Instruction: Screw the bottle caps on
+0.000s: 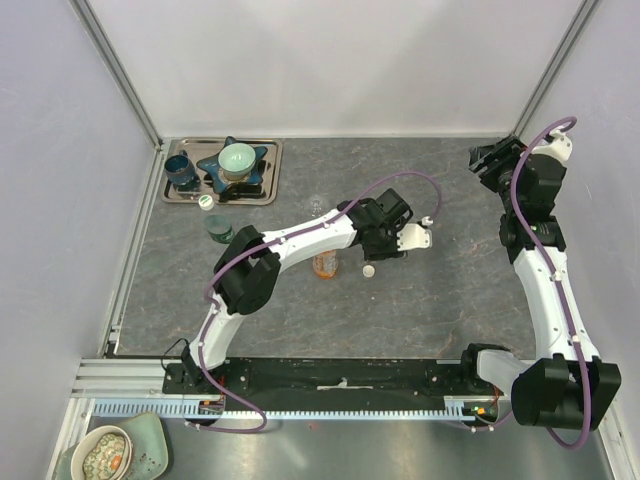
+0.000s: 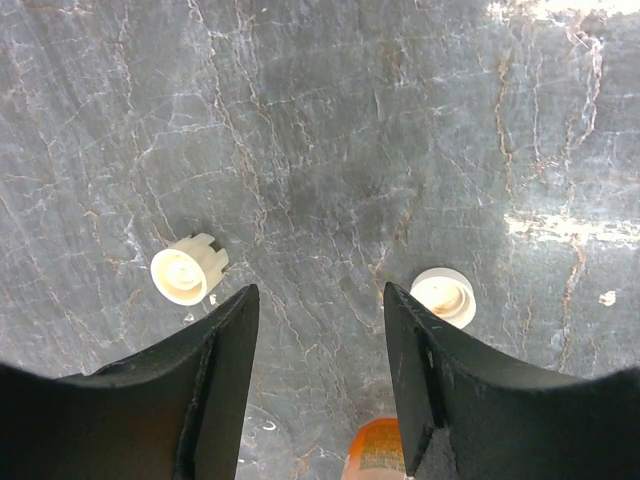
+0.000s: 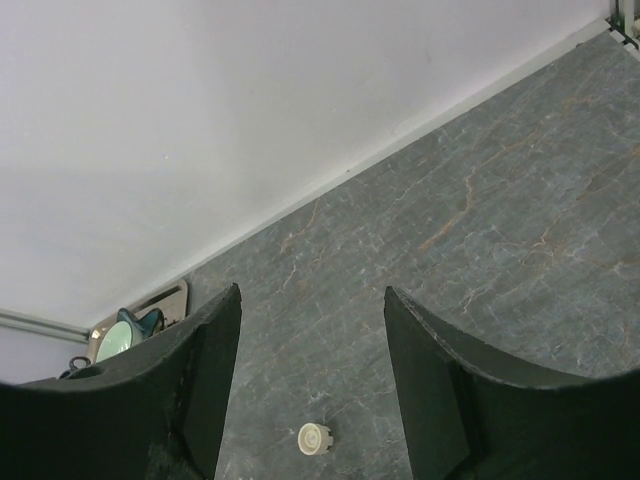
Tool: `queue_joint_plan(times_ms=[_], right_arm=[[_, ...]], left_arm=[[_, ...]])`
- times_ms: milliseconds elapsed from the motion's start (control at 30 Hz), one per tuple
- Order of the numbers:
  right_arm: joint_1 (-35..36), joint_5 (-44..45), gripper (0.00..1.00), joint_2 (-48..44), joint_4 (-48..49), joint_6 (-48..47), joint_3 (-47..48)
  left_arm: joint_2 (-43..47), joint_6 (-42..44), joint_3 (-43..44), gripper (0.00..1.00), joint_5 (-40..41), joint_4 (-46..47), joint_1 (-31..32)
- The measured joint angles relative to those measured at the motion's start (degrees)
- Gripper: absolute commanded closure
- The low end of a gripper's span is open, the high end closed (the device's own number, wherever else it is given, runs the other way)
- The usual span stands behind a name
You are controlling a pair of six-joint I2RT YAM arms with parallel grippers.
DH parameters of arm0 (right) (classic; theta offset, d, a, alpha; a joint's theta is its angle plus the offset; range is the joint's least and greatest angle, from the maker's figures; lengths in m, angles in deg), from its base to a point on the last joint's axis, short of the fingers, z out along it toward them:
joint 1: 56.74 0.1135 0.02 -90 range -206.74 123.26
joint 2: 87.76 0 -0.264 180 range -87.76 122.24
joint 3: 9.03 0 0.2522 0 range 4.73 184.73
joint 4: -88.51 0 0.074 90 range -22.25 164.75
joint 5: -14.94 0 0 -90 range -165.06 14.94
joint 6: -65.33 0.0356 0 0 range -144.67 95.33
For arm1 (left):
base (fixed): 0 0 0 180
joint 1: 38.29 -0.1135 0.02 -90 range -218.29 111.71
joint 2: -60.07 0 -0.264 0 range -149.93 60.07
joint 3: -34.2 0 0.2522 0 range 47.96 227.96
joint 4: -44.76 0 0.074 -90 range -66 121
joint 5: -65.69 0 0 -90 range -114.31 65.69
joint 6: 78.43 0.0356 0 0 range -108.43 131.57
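The orange bottle (image 1: 325, 263) stands mid-table, under my left forearm; its top shows at the bottom of the left wrist view (image 2: 378, 450). My left gripper (image 1: 396, 247) (image 2: 320, 300) is open and empty, hovering above the table between two white caps. A ribbed cap (image 2: 187, 272) lies left of the fingers and a smooth cap (image 2: 444, 295) (image 1: 368, 270) lies right of them. A greenish bottle (image 1: 218, 228) stands near the tray. A small clear bottle (image 1: 316, 207) is faint behind the arm. My right gripper (image 1: 487, 160) (image 3: 312, 300) is open and empty, high at the far right; a white cap (image 3: 314, 438) lies on the table far off in its view.
A metal tray (image 1: 265, 190) at the back left holds a dark blue cup (image 1: 181, 170) and a pale green bowl (image 1: 237, 160) on a blue star dish. A small round white cap is on the greenish bottle by the tray. Walls close in the back and sides.
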Motion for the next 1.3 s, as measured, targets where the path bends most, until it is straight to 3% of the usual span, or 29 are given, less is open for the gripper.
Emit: queue_joint_plan(times_ms=[1067,1300], right_arm=[[0.0,-2.54,0.34,-1.14,3.06,1.07,-0.17],[0.0,-2.67,0.34,-1.14,3.06,1.22,-0.17]], left_arm=[[-2.75,0.04,-1.18,0.41,-1.29,-4.04,-0.33],[-3.5,0.04,-1.16,0.46,-2.08,-4.09,-0.33]])
